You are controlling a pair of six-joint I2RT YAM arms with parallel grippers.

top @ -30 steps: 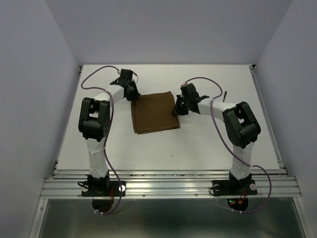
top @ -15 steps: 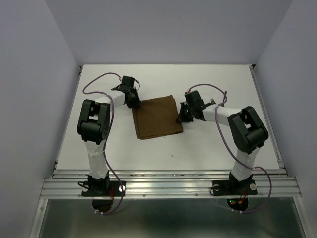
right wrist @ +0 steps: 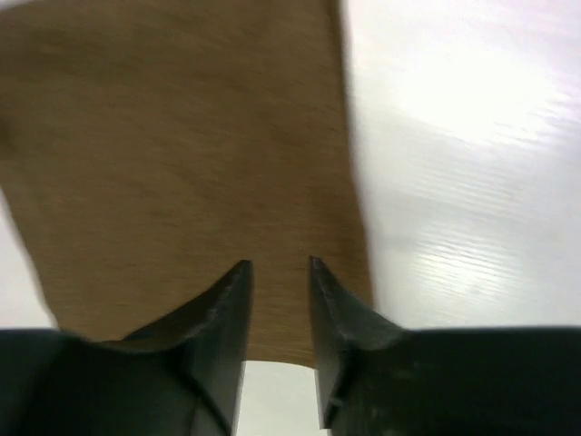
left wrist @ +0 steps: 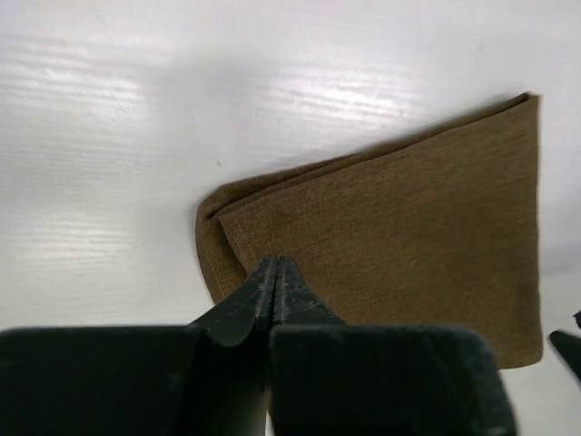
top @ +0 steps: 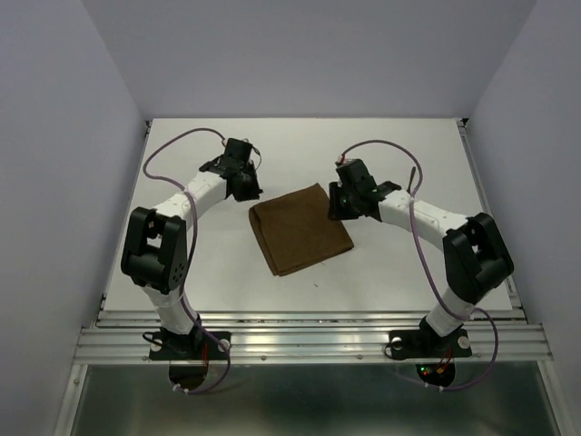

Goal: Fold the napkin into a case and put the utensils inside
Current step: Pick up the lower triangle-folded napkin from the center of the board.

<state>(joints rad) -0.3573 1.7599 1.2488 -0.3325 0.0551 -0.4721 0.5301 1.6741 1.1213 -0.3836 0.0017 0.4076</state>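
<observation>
**Item: folded napkin, mid-table, between two grippers**

1. Napkin (top: 301, 227). Dark brown cloth, folded into a layered rectangle and lying flat on the white table (top: 390, 272). It sits skewed to the table's edges, roughly at the centre and between the two arms. The left wrist view (left wrist: 408, 236) shows doubled layers at the corner nearest that camera. The right wrist view (right wrist: 182, 163) shows a plain, somewhat blurred surface with one straight edge against the table.

2. Left gripper (top: 247, 189). It sits just beside the napkin's far-left corner. In its own camera (left wrist: 275, 263) the fingers are pressed tightly together with no gap and nothing caught between them. The tips sit over the cloth's corner (contact with the fabric cannot be told).

3. Right gripper (top: 338, 204). It sits at the napkin's far-right edge. In its own camera (right wrist: 277, 265) the two fingers stand apart with a clear gap, released. The cloth shows beneath and between them, and they hold nothing.

4. Utensil (top: 414, 174). A slim dark piece near the right side of the table, well apart from the napkin and close to the right arm's cable. It is too small to tell whether it is a fork or a spoon.
</observation>
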